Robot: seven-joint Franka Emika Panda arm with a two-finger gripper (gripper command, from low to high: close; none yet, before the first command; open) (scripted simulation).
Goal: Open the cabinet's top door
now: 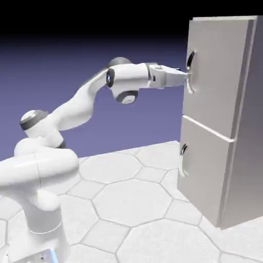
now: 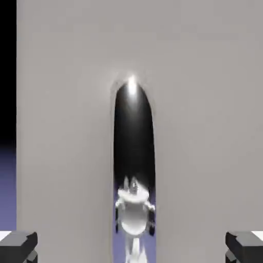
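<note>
Exterior view: we see the white arm [image 1: 77,110] climb from the lower left, bend at its elbow, and reach toward the exterior view's right, its last stretch nearly level and dipping slightly toward the tip. The gripper [image 1: 188,75] points at the cabinet [image 1: 210,115], its fingertips at the long, curved top handle [image 1: 191,82]. We find the top door [image 1: 215,77] at the upper part of the cabinet's front, above the lower door [image 1: 203,169], with its handle along the edge nearer the arm. We count one arm, one gripper, one cabinet, two doors and two handles, the second being the shorter lower handle [image 1: 184,162]. The doors look shut, and the pale tiled floor [image 1: 131,203] spreads below.

Hand view: we look straight at the grey top door, with one shiny handle upright near the middle, mirroring pale shapes in its lower part. We count two fingertips [image 2: 18,247], one near each bottom corner. The gripper is open, its fingers well apart on either side of the handle and touching neither side of it.
</note>
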